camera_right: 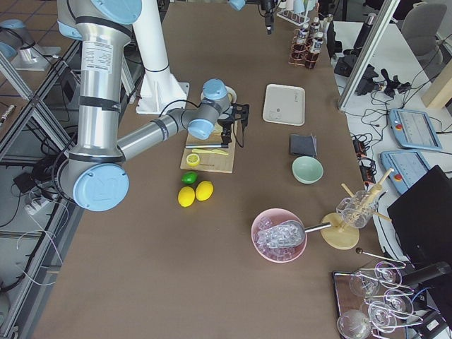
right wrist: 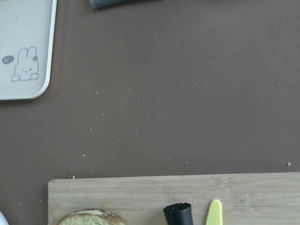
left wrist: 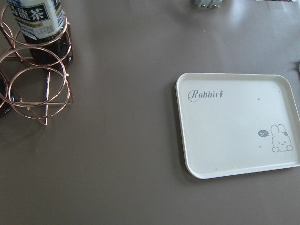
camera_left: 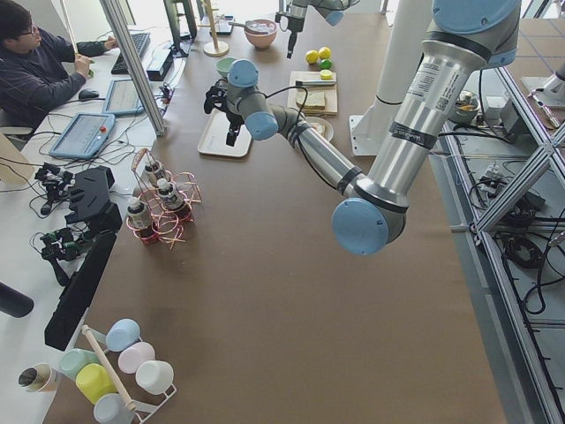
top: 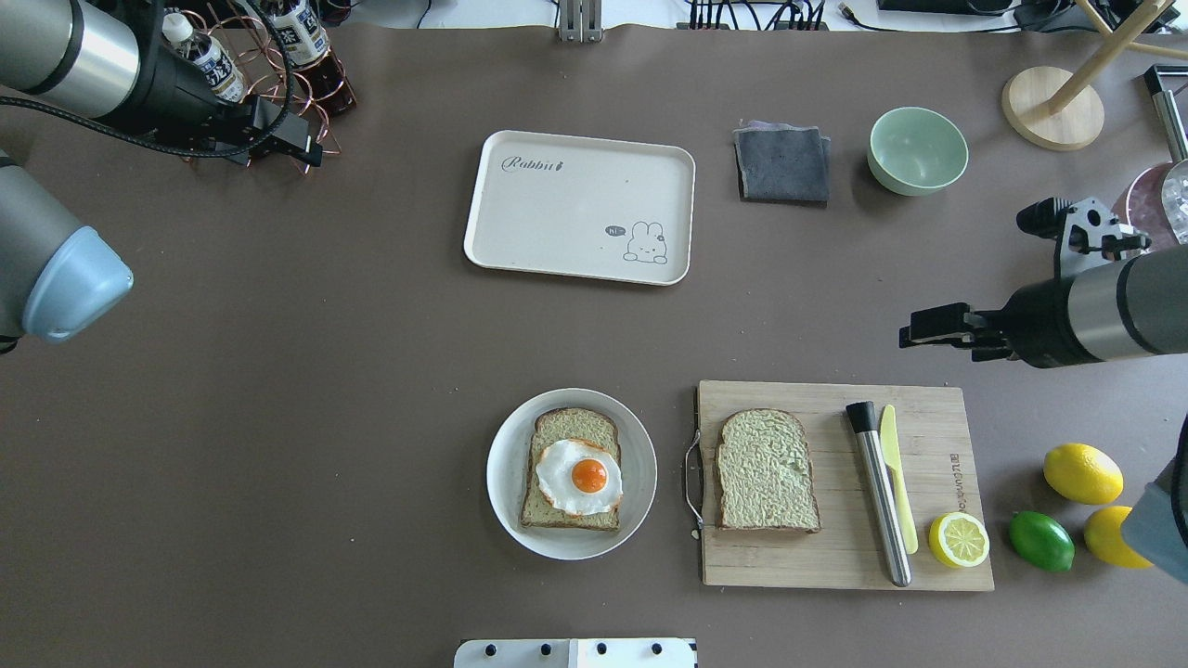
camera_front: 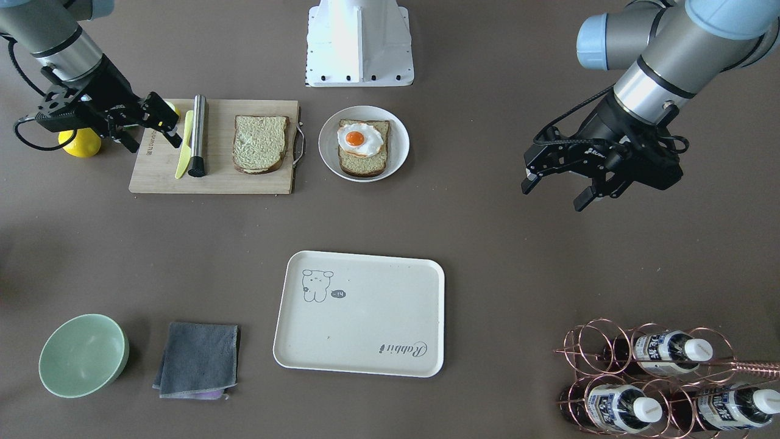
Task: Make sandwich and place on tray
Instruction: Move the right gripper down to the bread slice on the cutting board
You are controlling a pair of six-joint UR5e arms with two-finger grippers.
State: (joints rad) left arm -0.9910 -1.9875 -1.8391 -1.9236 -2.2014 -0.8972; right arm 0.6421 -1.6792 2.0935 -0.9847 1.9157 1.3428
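Note:
One bread slice (camera_front: 260, 144) lies face up on the wooden cutting board (camera_front: 158, 177); it also shows in the overhead view (top: 767, 470). A second bread slice (top: 571, 427) lies on a round white plate (top: 506, 473) with the fried egg (camera_front: 359, 139) on top. The cream tray (camera_front: 359, 314) with the "Rabbit" script lies bare on the side of the table away from the robot's base. My right gripper (camera_front: 155, 137) hovers open and empty over the board's outer end. My left gripper (camera_front: 554, 194) hovers open and empty over bare table, far from the food.
A yellow knife (top: 896, 473), a steel rod (top: 882, 501) and a half lemon (top: 959, 539) lie on the board. Lemons (top: 1082, 472) and a lime (top: 1041, 541) lie beside it. A green bowl (top: 917, 149), a grey cloth (top: 782, 163) and a copper bottle rack (camera_front: 658, 378) stand near the tray.

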